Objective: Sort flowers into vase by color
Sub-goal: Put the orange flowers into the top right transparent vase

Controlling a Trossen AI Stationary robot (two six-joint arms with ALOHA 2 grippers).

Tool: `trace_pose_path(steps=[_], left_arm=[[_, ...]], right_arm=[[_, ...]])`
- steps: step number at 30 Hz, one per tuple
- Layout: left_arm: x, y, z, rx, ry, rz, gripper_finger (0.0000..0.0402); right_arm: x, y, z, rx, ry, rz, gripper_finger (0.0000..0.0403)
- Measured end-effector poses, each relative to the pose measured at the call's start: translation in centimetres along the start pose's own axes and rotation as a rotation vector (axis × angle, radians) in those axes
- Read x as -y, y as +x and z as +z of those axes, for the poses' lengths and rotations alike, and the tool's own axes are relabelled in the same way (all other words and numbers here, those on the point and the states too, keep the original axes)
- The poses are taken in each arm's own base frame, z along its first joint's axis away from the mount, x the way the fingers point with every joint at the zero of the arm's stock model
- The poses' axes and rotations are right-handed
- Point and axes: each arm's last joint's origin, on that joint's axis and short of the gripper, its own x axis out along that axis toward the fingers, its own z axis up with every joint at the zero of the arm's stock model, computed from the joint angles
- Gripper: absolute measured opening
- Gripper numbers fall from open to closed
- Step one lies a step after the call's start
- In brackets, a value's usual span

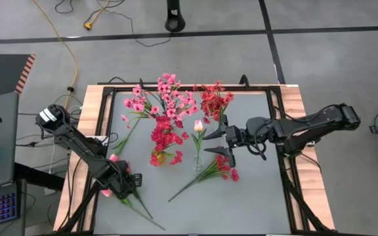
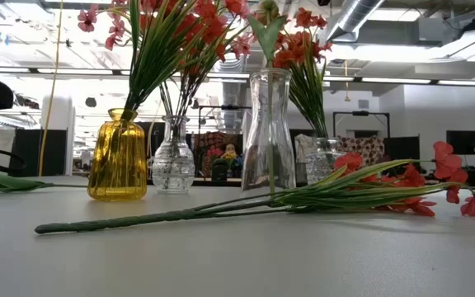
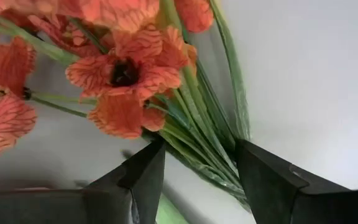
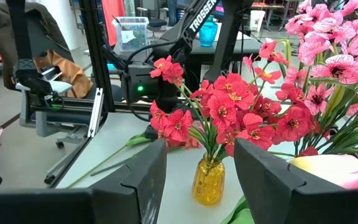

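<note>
left wrist view, sprig (image 3: 197,124) between fingers (image 3: 143,177)

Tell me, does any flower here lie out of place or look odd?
Yes. One red sprig lies flat on the table in front of the clear vase, not in any vase. More pink sprigs lie loose by the left gripper. Nothing looks spilled or broken.
</note>
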Motion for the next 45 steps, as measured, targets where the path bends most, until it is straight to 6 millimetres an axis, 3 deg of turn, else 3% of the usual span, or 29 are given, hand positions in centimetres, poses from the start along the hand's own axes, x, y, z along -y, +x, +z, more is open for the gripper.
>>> trace_pose_path(steps=[7, 19, 30, 45], left_arm=[[0.0, 0.3, 0.1, 0.029, 0.017, 0.001, 0.0165], [0.2, 0.3, 0.3, 0.118, 0.073, -0.084, 0.0013], [1.1, -0.8, 0.0, 0.186, 0.126, -0.209, 0.0011], [0.9, -7.7, 1.6, 0.338, 0.293, -0.42, 0.0011]], right_arm=[[0.0, 0.0, 0.0, 0.0, 0.0, 0.0, 0.0214], [0.0, 0.0, 0.0, 0.001, 0.0, 0.0, 0.0214], [0.0, 0.0, 0.1, 0.014, 0.001, -0.001, 0.0214], [0.0, 0.0, 0.2, 0.016, 0.002, -0.001, 0.0214]])
